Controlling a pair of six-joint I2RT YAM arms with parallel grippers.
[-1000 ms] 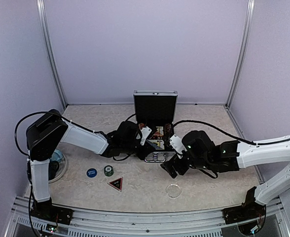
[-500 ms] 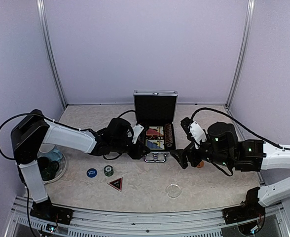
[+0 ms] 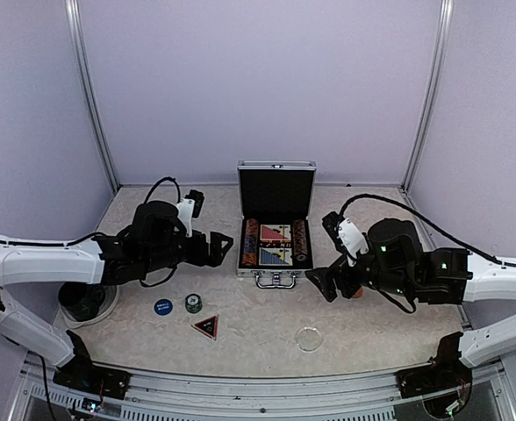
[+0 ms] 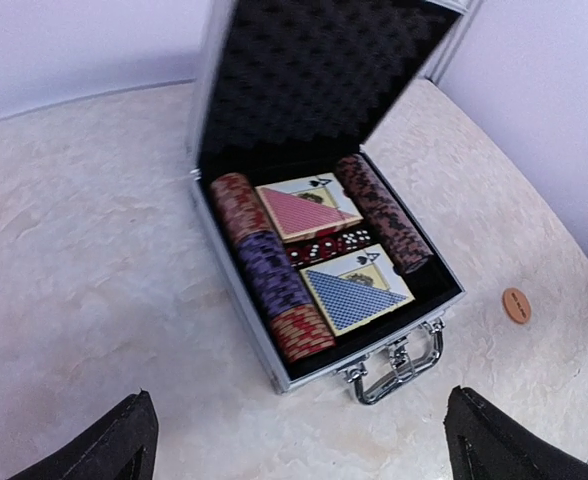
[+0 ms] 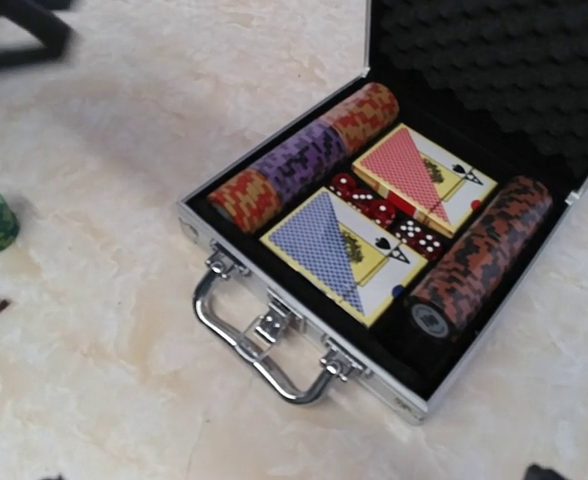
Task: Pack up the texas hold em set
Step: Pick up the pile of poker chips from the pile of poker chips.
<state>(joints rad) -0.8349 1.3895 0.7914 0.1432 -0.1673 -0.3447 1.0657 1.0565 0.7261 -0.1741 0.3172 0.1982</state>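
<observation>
Left of briefcase (image 3: 275,271): left gripper (image 3: 220,248), fingers spread wide, empty, pointed at the case
Right of briefcase, nearer: right gripper (image 3: 322,286), looks spread and empty; fingertips barely in wrist view
Beside right gripper: orange button (image 3: 356,294), flat on table (image 3: 372,228)
Case position: mid-table, lid (image 3: 276,189) upright at far side, handle (image 3: 275,280) on near side
Inside: chip rows (image 5: 304,160) along left and right, two decks (image 5: 419,175), red dice (image 5: 374,210) between them
Loose, near-left: blue button (image 3: 162,307), green chip stack (image 3: 193,303), triangle marker (image 3: 205,326)
Handling, loose bits: light, stiff, thin, probably slippery on the smooth top; pinch across edges, tip up if too flat
Handling, case: rigid metal, likely heavy when full; push lid's top edge to shut, brace shell with other arm
Risk: spilled chip rows if jolted
</observation>
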